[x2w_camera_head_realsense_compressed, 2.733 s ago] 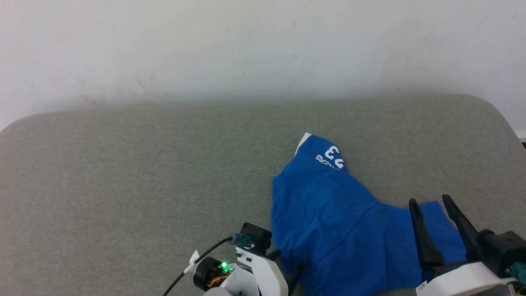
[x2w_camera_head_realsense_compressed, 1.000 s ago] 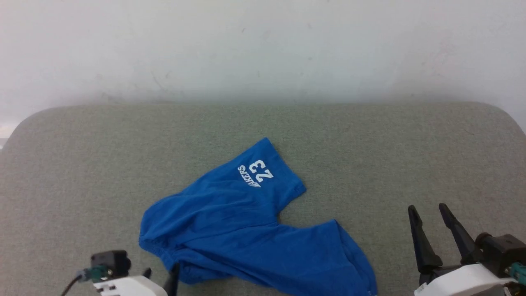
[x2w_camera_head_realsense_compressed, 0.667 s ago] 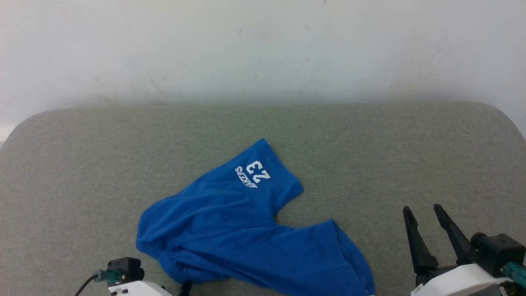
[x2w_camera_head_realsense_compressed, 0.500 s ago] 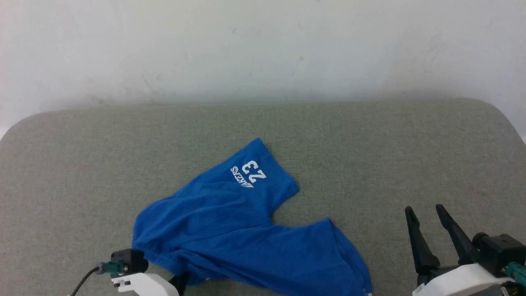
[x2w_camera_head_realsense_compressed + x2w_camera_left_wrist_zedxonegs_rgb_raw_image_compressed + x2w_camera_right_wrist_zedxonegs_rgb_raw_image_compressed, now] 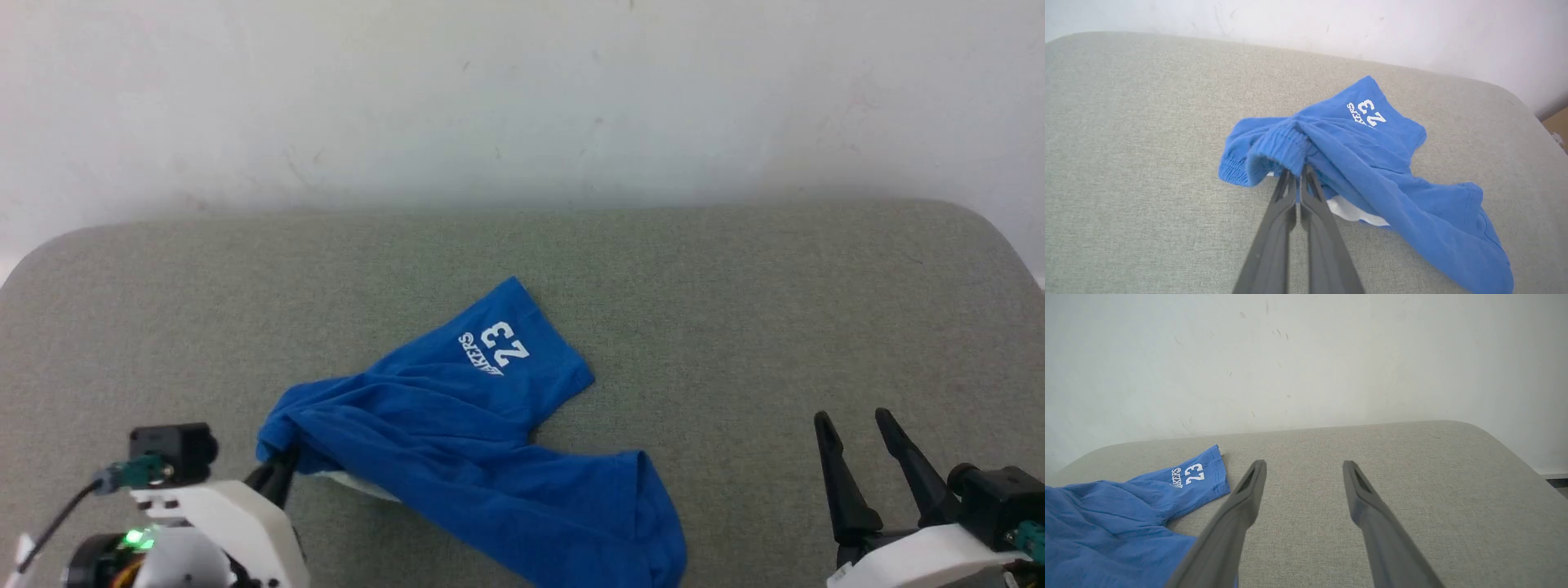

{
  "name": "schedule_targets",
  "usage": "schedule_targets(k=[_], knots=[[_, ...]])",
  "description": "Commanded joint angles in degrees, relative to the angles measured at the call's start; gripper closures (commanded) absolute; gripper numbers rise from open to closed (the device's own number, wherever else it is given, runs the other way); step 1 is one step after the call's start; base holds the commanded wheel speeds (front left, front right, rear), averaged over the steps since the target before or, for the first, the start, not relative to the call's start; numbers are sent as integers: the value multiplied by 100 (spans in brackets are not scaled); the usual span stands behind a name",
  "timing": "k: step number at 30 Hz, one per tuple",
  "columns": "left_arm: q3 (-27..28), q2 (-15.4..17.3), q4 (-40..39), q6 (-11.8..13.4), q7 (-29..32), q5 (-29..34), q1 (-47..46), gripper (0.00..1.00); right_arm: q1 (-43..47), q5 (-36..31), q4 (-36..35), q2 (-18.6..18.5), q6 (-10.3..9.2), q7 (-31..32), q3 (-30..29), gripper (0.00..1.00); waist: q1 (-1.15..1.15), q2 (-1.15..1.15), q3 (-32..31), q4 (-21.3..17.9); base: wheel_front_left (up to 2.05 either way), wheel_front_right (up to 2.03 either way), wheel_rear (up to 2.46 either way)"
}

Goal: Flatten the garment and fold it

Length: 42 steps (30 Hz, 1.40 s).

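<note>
The garment is a pair of bright blue shorts with white "23" lettering, rumpled on the grey-green cushion. My left gripper is shut on the gathered waistband at the garment's left end and holds that end a little off the cushion. In the left wrist view the closed left gripper pinches the elastic waist of the garment, and a white patch shows under the cloth. My right gripper stands open at the lower right, apart from the garment, with nothing between its fingers.
A pale wall rises right behind the cushion. The cushion's rounded corners sit at the far left and far right, with bare cushion surface on the right half and behind the shorts.
My left gripper has shut on the waistband and lifted it, bunching the garment's left end up and to the left. The right gripper stayed open and still.
</note>
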Motion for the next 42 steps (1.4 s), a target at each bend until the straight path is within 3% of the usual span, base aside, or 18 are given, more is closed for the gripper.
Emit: schedule_targets(k=[1, 5, 8, 12, 15, 16, 17, 24, 34, 42], knots=[[123, 169, -228, 155, 151, 66, 147, 100, 43, 38, 15, 13, -5, -9, -25, 0, 0, 0, 1, -5, 0, 0, 0], [575, 593, -400, 582, 659, -24, 765, 100, 56, 55, 35, 13, -5, -17, -44, 0, 0, 0, 28, -35, 0, 0, 0], [810, 612, -198, 791, 835, -228, 1221, 100, 42, 75, 50, 13, -5, -32, -44, 0, 0, 0, 80, -58, 0, 0, 0], [896, 474, 103, 832, 755, -375, 1435, 100, 1, 79, 75, 13, -5, -46, -47, 0, 0, 0, 139, -66, 0, 0, 0], [898, 259, 351, 717, 544, -524, 1452, 100, -22, 64, 71, 13, -5, -45, -54, 0, 0, 0, 175, -60, 0, 0, 0], [887, 189, 409, 674, 454, -549, 1424, 95, -28, 54, 73, 13, -5, -43, -61, 0, 0, 0, 179, -52, 0, 0, 0], [871, 105, 431, 641, 356, -567, 1386, 0, -31, 41, 75, 13, -5, -37, -64, 0, 0, 0, 176, -38, 0, 0, 0], [963, -193, 388, 553, -966, -109, 938, 0, 14, -49, 34, 13, -5, 59, -15, 0, 0, 0, 51, 84, 0, 0, 0], [443, -489, 414, -98, -3262, 857, 522, 0, 49, -63, 129, 13, -5, 495, 472, 0, 0, 0, -99, 226, 0, 0, 0], [217, -660, 495, -376, -3695, 1300, 496, 0, -335, 399, 917, -47, -5, 1718, 1597, 0, 0, 0, -113, 404, 0, 0, 0]])
